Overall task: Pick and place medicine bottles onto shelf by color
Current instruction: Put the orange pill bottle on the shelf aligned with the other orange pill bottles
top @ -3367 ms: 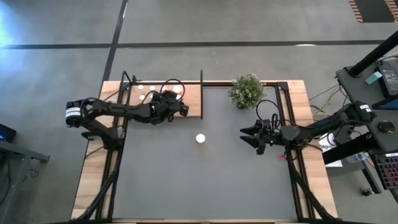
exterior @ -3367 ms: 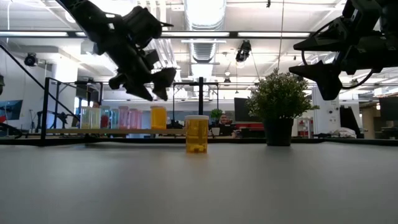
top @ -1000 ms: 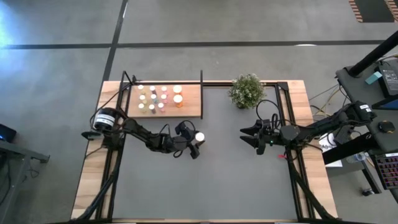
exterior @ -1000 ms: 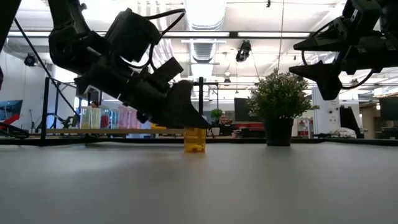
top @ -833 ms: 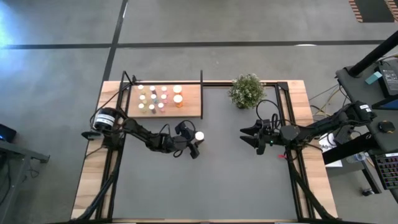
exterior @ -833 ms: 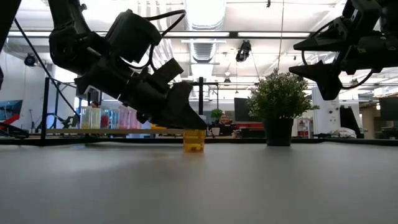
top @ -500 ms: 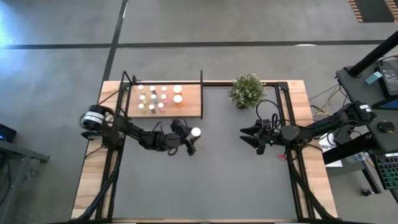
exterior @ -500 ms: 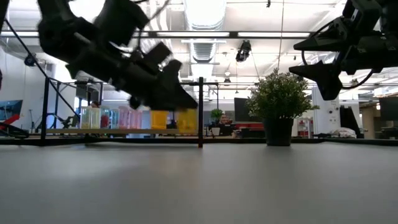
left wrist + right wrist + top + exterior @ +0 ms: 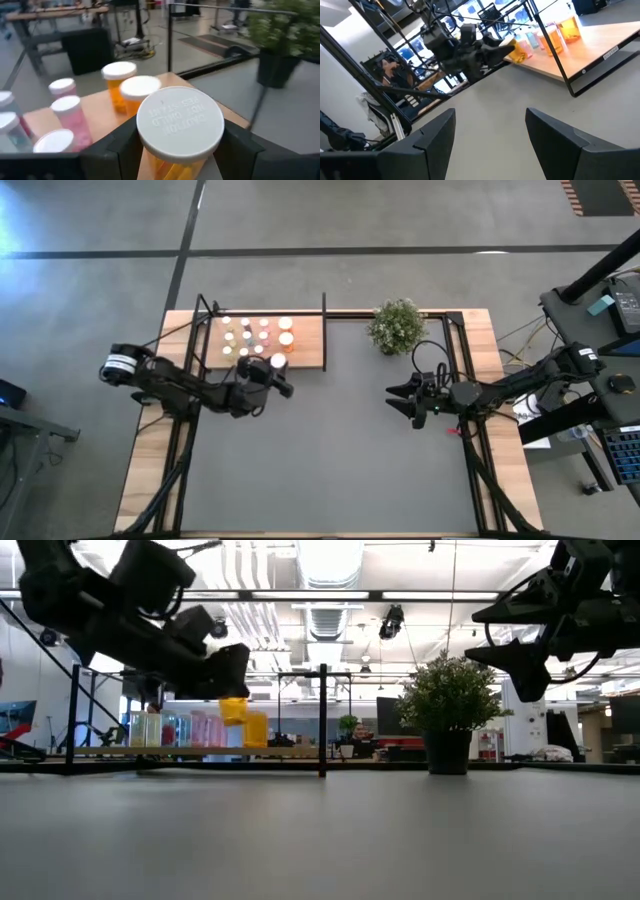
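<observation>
While the right gripper [image 9: 400,402] hangs over the right side of the table [image 9: 340,470] near the potted plant [image 9: 396,325], its fingers [image 9: 427,145] spread wide apart with nothing between them, the left gripper [image 9: 277,375] is the one at work. It pinches an orange bottle [image 9: 176,150] with a white cap between its two fingers [image 9: 120,145], held in the air at the near edge of the shelf [image 9: 308,345]. In the low view the bottle [image 9: 234,710] hangs above the level of the board, clear of the tabletop. Just beyond it on the wooden shelf stand two more orange bottles [image 9: 119,90] with white caps, close together. Farther along the board are pink bottles [image 9: 70,117] and, past those, pale bluish ones [image 9: 10,127]. From above, the bottles [image 9: 248,338] stand in short rows on the left and middle of the board, with the orange pair [image 9: 286,331] nearest the bare right end.
</observation>
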Robot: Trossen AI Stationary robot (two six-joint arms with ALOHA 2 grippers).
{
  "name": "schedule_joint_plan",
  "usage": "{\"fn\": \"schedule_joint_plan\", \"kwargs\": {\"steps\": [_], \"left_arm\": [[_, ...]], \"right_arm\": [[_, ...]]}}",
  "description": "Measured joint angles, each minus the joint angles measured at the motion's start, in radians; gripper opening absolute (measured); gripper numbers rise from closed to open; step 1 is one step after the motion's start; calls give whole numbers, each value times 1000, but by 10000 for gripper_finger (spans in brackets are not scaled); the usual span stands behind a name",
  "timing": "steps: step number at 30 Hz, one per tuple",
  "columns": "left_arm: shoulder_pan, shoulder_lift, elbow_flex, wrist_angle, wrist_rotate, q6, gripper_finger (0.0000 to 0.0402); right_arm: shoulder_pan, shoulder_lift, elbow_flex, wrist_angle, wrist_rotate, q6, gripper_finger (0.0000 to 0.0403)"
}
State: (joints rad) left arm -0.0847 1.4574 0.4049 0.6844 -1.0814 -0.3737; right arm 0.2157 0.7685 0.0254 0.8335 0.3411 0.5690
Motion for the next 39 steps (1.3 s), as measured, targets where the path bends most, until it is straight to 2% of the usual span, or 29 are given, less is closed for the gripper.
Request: {"fn": "schedule_joint_plan", "kwargs": {"steps": [13,22,39], "left_arm": [[101,128,44,-12,42,-143,186],[184,169,89,-4,130,-118,186],[210,170,88,-34,128,-116,190]], "right_arm": [[0,0,0,-19,0,0,231],[0,0,0,-21,0,0,231],[0,0,0,-22,0,0,231]]}}
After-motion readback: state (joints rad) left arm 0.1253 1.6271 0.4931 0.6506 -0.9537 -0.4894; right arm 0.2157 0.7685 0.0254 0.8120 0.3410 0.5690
